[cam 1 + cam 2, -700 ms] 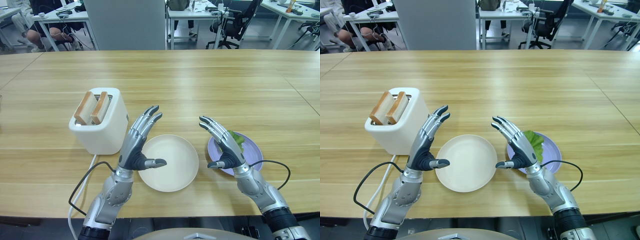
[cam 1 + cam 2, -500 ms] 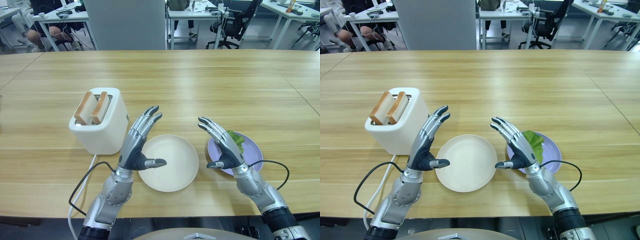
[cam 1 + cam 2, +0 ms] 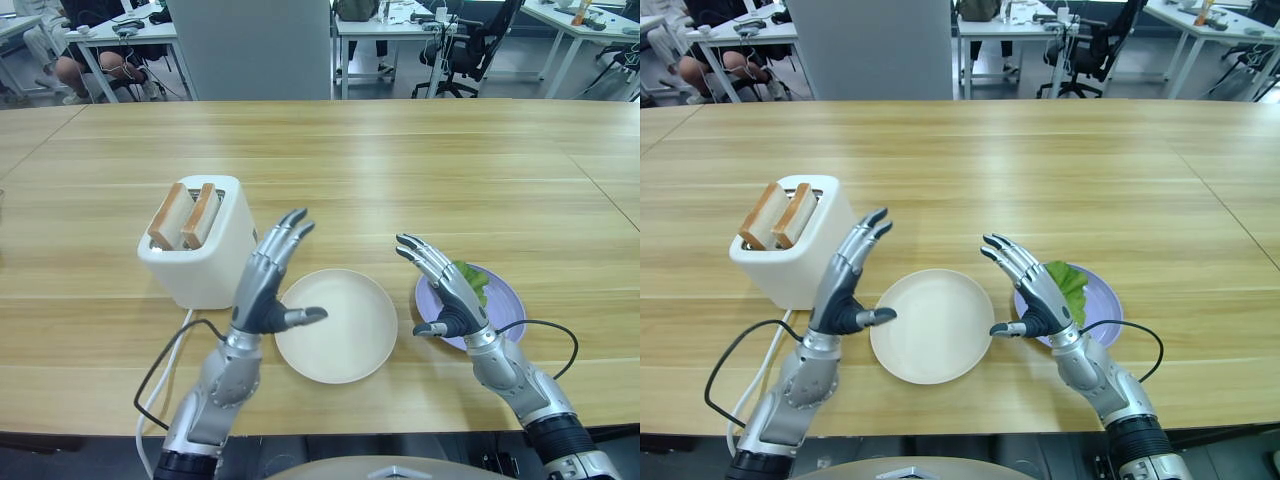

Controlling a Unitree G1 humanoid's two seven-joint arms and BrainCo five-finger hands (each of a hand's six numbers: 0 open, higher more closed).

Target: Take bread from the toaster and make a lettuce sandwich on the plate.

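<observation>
left hand [image 3: 262, 293] beside white toaster [image 3: 205, 268]

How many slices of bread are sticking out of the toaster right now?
2. One browned bread slice stands in the left slot of the boxy white toaster, and a second browned slice stands in the right slot beside it. Nothing seems hidden.

Bright, even indoor light falls from overhead on the table [image 3: 420, 170]. The toaster [image 3: 197, 255] casts a thin, soft shadow at its base, diffuse at the edge. Beyond the toaster the wood carries a broad, pale sheen. Right of the toaster the plate [image 3: 350, 345] is evenly lit, and the room behind is just as bright.
</observation>
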